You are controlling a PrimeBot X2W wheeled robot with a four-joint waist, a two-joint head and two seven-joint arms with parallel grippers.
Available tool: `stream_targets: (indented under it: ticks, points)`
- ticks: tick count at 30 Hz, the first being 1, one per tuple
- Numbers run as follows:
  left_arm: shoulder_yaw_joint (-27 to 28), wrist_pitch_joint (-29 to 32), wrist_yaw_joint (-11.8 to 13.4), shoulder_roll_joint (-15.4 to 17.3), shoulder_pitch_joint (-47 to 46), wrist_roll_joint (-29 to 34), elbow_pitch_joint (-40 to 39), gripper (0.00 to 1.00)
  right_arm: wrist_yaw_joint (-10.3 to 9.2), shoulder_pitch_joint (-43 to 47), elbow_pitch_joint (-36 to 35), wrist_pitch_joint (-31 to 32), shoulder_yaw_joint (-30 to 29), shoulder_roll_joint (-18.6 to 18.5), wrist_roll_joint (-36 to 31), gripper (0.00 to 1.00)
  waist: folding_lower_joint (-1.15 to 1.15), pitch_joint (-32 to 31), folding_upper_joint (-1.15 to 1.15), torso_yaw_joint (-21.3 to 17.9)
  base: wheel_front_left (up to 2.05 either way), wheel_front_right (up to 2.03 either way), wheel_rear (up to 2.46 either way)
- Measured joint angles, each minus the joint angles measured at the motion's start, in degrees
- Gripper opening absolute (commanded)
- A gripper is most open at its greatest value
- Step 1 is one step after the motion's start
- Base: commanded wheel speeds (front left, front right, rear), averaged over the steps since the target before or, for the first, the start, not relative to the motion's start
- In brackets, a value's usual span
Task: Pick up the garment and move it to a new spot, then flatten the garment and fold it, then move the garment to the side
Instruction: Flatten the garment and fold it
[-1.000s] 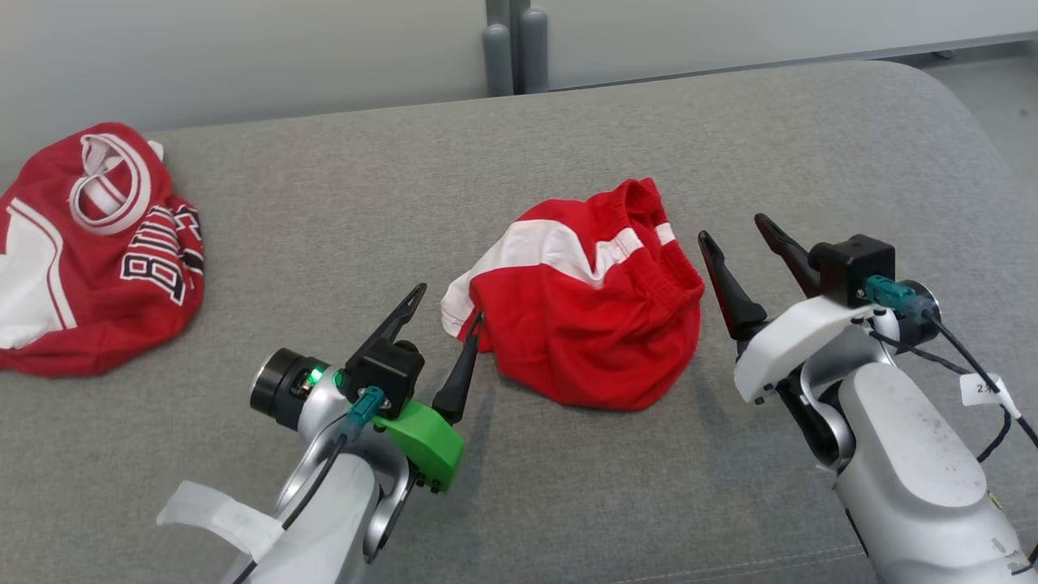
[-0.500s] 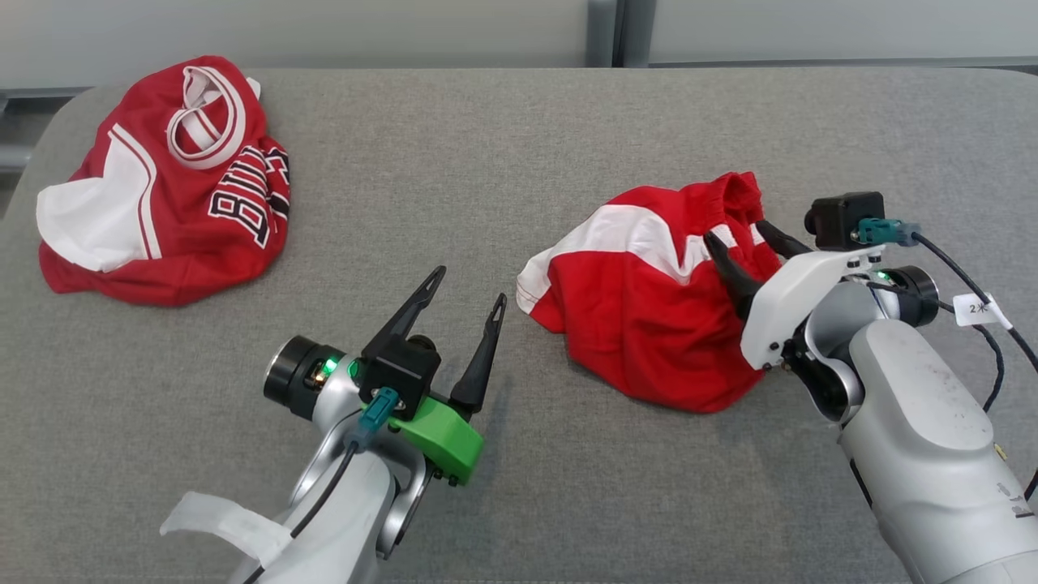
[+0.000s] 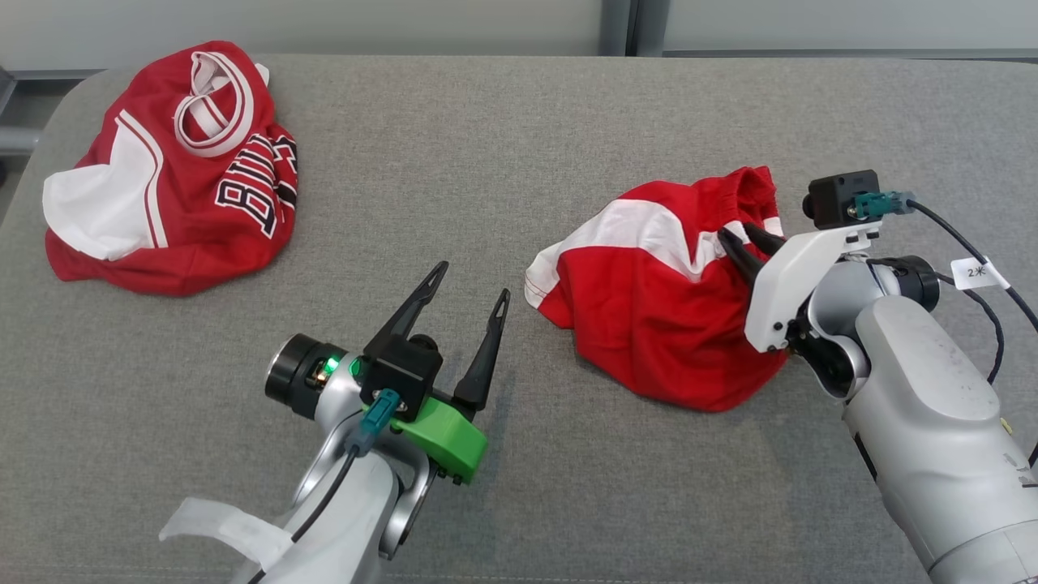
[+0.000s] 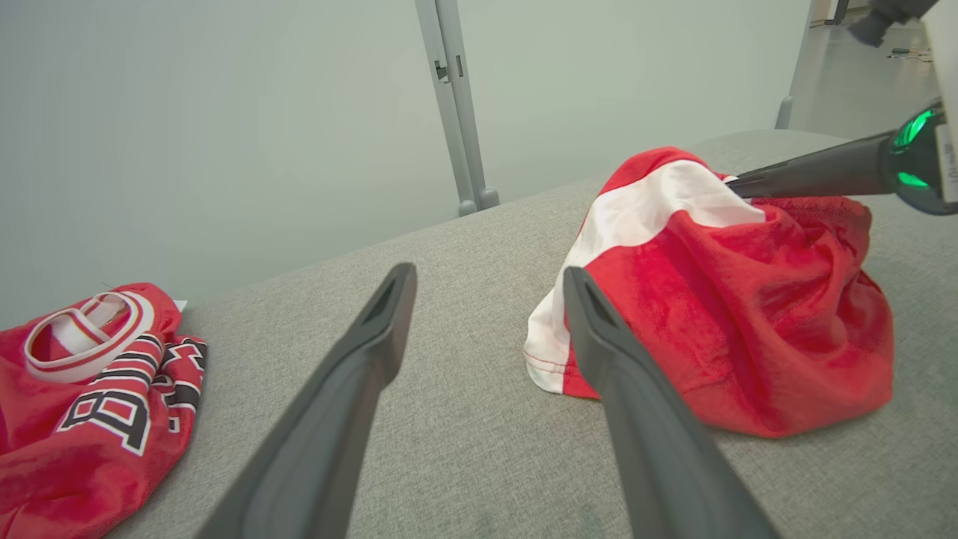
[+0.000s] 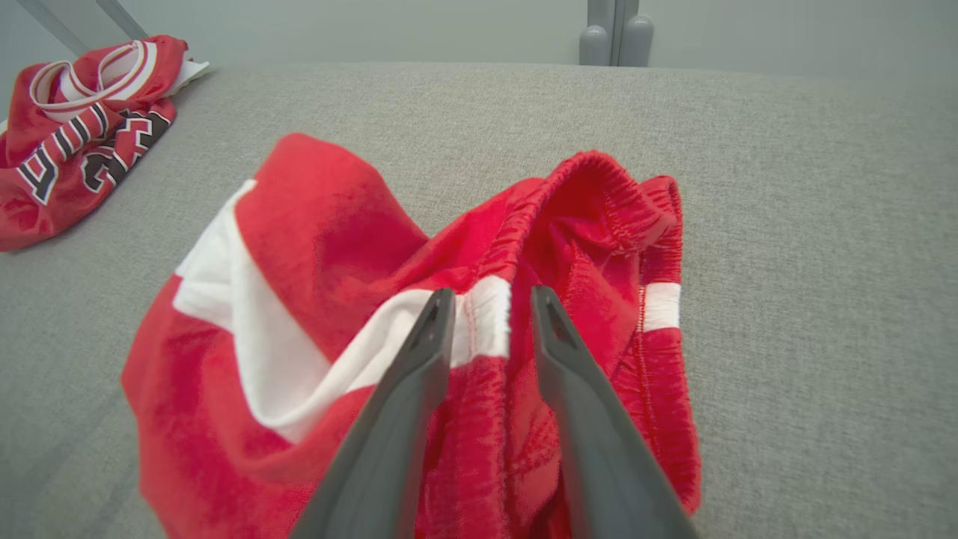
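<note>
A crumpled red fabric garment with white panels and an elastic waistband (image 3: 649,324) lay in a heap on the right half of a grey upholstered surface (image 3: 486,162). The right gripper (image 3: 737,230) was pressed into the garment's right upper edge. In the right wrist view its two dark fingers (image 5: 404,419) stood narrowed on either side of a raised ridge of the waistband, with a white stripe (image 5: 483,322) between the tips. Whether they had actually clamped the cloth, I could not tell.

The left gripper (image 3: 473,280) was spread wide and empty, hovering over bare upholstery just left of the garment's white-edged corner without touching it. A second heap, a red and white jersey with black lettering (image 3: 162,211), lay well apart at the far left.
</note>
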Motion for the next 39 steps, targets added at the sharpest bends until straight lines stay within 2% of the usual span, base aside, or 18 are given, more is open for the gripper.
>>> stream_targets:
  ticks: [4, 5, 6, 7, 15, 23, 33, 39]
  points:
    - [-0.04, 0.00, 0.08, 0.00, 0.24, 0.00, -0.03, 1.00, 0.01, -0.75, 0.99, 1.55, 1.22, 0.03, 2.42, 0.21, 0.00, 0.07, 0.00, 0.09, 0.00, 0.00, 0.00]
    - [-0.04, 0.00, 0.29, 0.00, 0.31, 0.00, -0.03, 1.00, 0.01, -0.75, 1.27, 1.83, 1.60, 0.26, 3.36, 0.13, 0.00, 0.06, 0.00, 0.12, 0.00, 0.00, 0.00]
    - [-0.04, 0.00, 0.44, 0.00, 0.43, 0.00, -0.03, 1.00, 0.01, -0.75, 1.44, 2.07, 2.01, 0.51, 4.04, 0.13, 0.00, 0.03, 0.00, 0.14, 0.00, 0.00, 0.00]
    - [-0.04, 0.00, 0.44, 0.00, 0.57, 0.00, -0.03, 1.00, 0.01, -0.75, 1.47, 2.07, 2.47, 0.66, 4.42, 0.00, 0.00, 0.00, 0.00, 0.16, 0.00, 0.00, 0.00]
    - [0.66, 0.00, 0.52, 0.01, 1.68, -0.12, 0.08, 1.00, 0.01, -1.73, 0.01, -0.90, 3.79, 0.47, 7.77, 0.00, 0.00, -0.94, 0.00, -0.42, 0.00, 0.00, 0.00]
    - [2.02, 0.00, 0.93, 0.01, 3.78, -2.01, 0.43, 1.00, 0.01, -1.10, -4.23, -6.83, 3.93, -2.92, 11.09, 0.00, 0.00, -2.40, 0.00, -2.58, 0.00, 0.00, 0.00]
    - [2.50, 0.00, 0.93, 0.02, 5.24, -3.43, 0.23, 1.00, 0.01, 9.98, -6.04, -10.27, 3.56, -5.92, 14.50, 0.00, 0.00, -3.55, 0.00, -7.22, 0.00, 0.00, 0.00]
    - [3.18, 0.04, 0.76, 0.05, 6.16, -5.60, 1.02, 1.00, 0.01, 12.35, -5.78, -12.70, 1.36, -7.70, 15.17, 0.00, 0.00, -3.53, 0.00, -10.63, 0.00, 0.00, 0.00]
